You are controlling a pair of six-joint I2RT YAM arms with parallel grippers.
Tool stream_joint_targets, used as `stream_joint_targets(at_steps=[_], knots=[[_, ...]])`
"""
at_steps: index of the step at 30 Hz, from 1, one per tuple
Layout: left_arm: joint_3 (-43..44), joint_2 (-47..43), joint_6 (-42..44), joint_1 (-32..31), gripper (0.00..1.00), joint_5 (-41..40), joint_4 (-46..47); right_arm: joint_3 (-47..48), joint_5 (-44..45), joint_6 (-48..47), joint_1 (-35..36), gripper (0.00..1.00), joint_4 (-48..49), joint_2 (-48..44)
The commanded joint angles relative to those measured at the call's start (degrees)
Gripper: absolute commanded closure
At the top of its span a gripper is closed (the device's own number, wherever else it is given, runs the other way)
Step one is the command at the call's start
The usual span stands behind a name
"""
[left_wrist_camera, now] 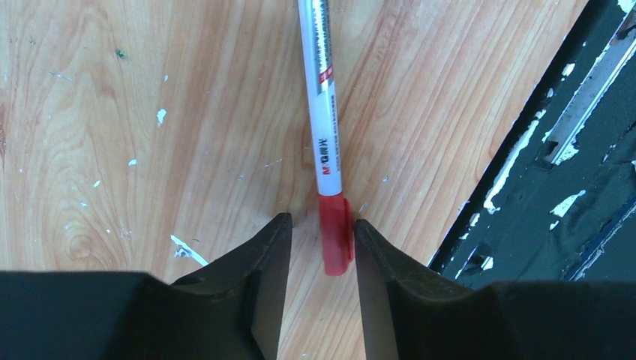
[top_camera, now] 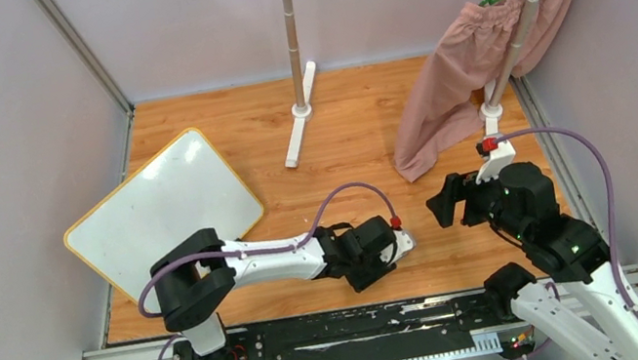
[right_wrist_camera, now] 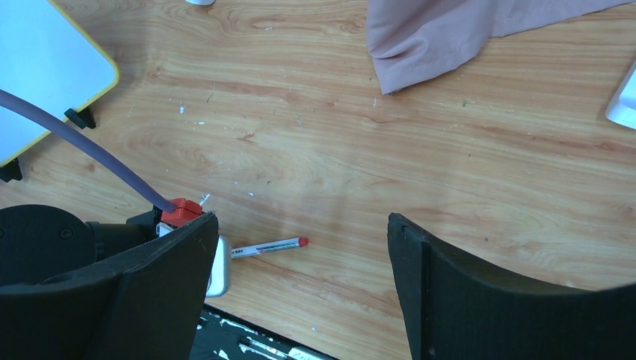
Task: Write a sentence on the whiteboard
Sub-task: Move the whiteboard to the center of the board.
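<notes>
Jaws of the left gripper [left_wrist_camera: 321, 247] are seen partly open, straddling the red cap end of a marker [left_wrist_camera: 325, 142] that lies flat on the wooden bench [left_wrist_camera: 150, 112]; the right-hand finger looks to be touching the cap, while a gap shows on the other side, so a firm hold cannot be claimed. Jaws of the right gripper [right_wrist_camera: 300, 277] are spread wide and nothing is held between them; that gripper hangs over the near right of the bench.

The marker is judged light, stiff and smooth, a slim white plastic barrel likely to roll or slip if pinched off-centre. A hold across the barrel just beyond the cap would be expected to leave the cap free for removal, whereas a pinch on the cap alone could let the body pull loose.

The whiteboard [top_camera: 163, 207] is propped on small black feet at the far left of the bench, well apart from the marker, its face tilted and blank; no sentence is seen on it. It is judged rigid but light, so it may shift under pen pressure.

Printing on the barrel is seen in red and grey; a small logo is seen near the cap, and it reads M&G
</notes>
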Motion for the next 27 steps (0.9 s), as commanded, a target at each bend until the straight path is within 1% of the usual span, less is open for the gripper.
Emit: stream_joint_targets(at_steps=[1, 3, 6, 9, 13, 21, 27], knots=[[0.38, 3.56, -0.21, -1.36, 0.62, -0.86, -0.47, 2.19, 1.50, -0.45, -0.93, 0.14, -0.90, -0.71], [0.36, 3.89, -0.03, -1.80, 0.65, -2.73, -0.96, 2.59, 1.63, -0.66, -0.94, 0.14, -1.30, -0.87], [-0.12, 3.86, 0.02, -1.95, 0.72, -3.10, -1.05, 2.92, 1.61, -0.94, -0.93, 0.14, -1.76, -1.09], [-0.43, 3.14, -0.24, -1.95, 0.83, -3.40, -0.73, 2.90, 1.59, -0.89, -0.93, 0.14, -1.91, -1.19], [-0.60, 1.50, -1.28, -1.99, 1.00, -4.34, 0.32, 2.47, 1.62, -0.35, -0.98, 0.14, -1.86, -1.24], [-1.31, -0.36, -5.40, -1.42, 1.00, -11.34, 1.61, 0.33, 0.35, 1.97, -0.95, 0.14, -1.11, -1.88], [-3.89, -1.39, -9.16, 0.50, 1.00, -11.89, 3.29, -2.14, -0.99, 3.48, -0.93, 0.14, 0.49, -1.47]])
